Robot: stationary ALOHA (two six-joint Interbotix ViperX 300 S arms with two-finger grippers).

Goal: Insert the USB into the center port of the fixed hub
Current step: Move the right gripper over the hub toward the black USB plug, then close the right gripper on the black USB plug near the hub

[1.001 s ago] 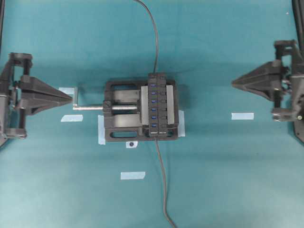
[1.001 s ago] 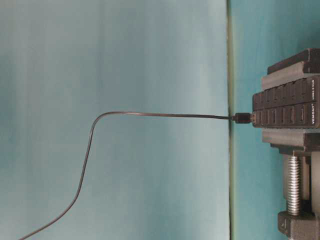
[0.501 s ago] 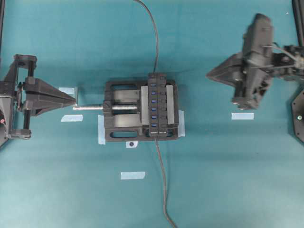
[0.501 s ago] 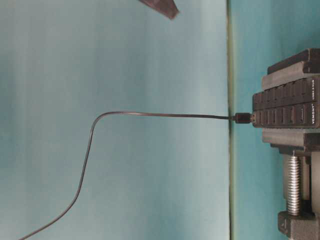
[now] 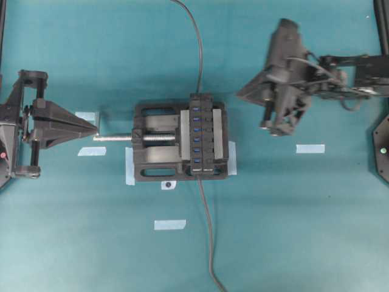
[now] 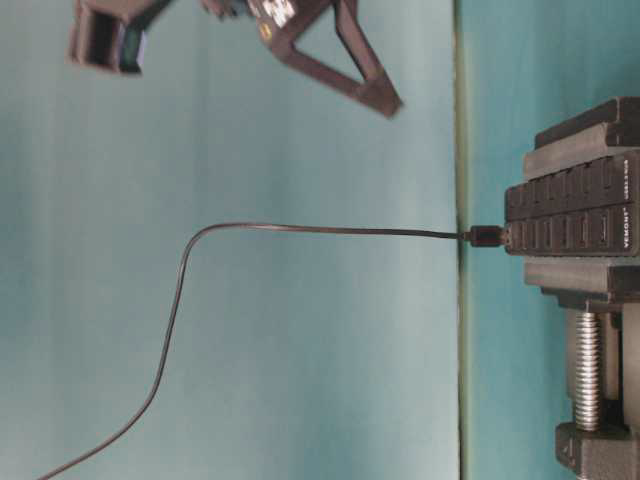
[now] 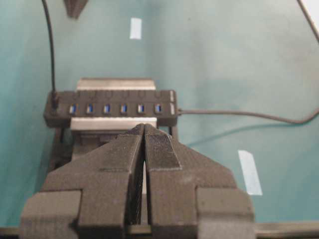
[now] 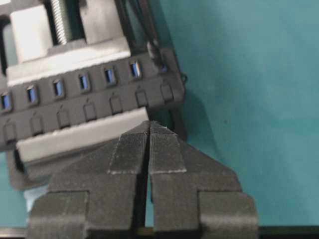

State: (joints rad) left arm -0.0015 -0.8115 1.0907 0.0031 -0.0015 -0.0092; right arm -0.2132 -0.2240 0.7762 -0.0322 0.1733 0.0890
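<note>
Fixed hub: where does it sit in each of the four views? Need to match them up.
Overhead: fixed hub at centre, running top to bottom, clamped in the vise.
Table-level: at the right edge, mid-height.
Left wrist: upper left, lying across, just beyond the shut left gripper.
Right wrist: upper left, tilted, beyond the shut right gripper.
Shared landmark: the vise that clamps it.

Open mat (image 5: 292,219) around vise (image 5: 159,151); cable (image 5: 209,237) trailing across near side.
</note>
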